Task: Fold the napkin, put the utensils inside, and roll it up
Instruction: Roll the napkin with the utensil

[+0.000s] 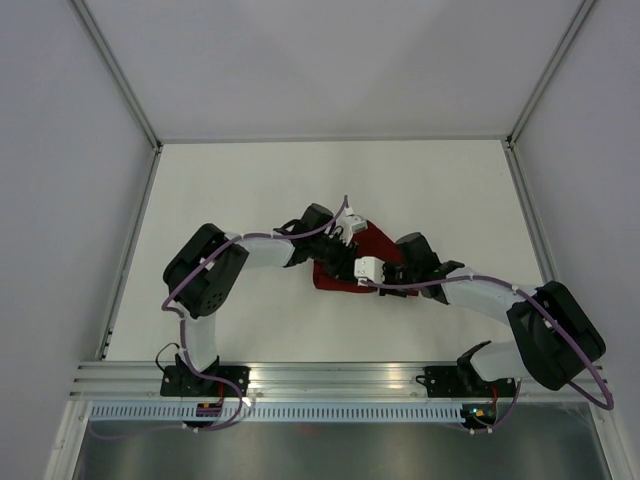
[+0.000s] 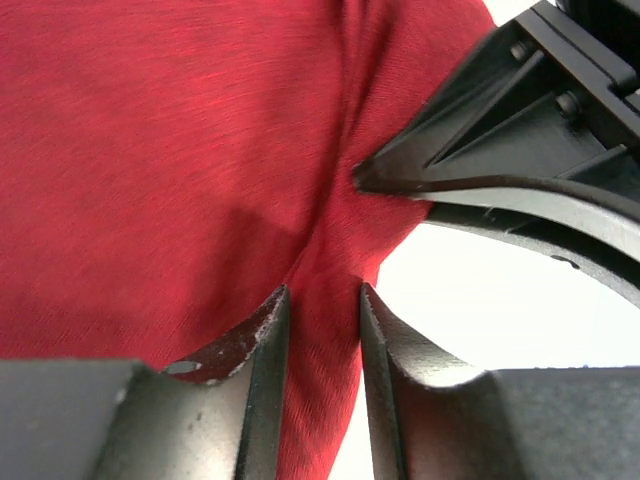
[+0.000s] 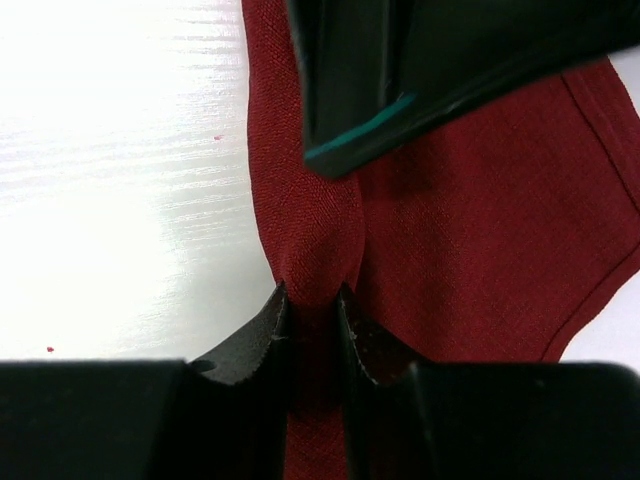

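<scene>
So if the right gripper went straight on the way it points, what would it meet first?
Beyond the napkin fold between its jaws, the left gripper sits directly ahead; probably first contact, though depth is unclear.

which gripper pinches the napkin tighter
The right gripper: the napkin puckers into a ridge between its tips. The left gripper stands wider around a looser fold.

You are viewing the left arm (image 1: pixel 205 275) and right arm (image 1: pixel 545 335) showing black joint housings, white links and lilac cables (image 1: pixel 168 296); the left gripper (image 2: pixel 323 292) and right gripper (image 3: pixel 312 290) are showing black, serrated fingers (image 3: pixel 255 345).
</scene>
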{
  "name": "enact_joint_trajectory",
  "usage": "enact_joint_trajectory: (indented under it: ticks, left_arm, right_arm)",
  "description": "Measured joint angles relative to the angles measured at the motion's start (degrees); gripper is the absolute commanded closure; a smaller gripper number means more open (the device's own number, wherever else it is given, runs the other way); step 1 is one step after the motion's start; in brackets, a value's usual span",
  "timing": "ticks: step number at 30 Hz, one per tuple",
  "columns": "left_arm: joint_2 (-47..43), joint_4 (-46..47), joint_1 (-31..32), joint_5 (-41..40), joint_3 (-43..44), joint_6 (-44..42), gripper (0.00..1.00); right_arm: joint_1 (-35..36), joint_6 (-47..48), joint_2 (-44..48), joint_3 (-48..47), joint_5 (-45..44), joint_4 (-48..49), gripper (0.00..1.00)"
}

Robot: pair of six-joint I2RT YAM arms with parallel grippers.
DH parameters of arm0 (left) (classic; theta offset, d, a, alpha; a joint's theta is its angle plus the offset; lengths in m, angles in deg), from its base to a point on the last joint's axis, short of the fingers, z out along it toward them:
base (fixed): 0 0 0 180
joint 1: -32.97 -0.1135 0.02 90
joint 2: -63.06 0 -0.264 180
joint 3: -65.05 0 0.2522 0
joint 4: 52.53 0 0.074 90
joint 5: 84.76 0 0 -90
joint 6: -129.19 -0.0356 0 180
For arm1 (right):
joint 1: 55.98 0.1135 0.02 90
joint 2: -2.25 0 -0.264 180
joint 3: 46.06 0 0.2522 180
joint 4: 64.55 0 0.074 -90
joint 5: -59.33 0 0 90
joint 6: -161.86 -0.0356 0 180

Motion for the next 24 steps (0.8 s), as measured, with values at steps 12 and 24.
enact_joint_trajectory:
  ticks: [12,24]
  left_arm:
    - [-14.9,11.9,-5.4,-16.7,-10.0,9.4,0.59]
    - [-38.3,31.5,-3.4,-40.9,-27.1,3.3,0.59]
  right_arm:
    - [-1.9,0.5,-4.2,-5.5,3.1,-6.7,0.89]
    - [-13.4,9.0,-25.2,-28.7,20.5,-35.2,0.91]
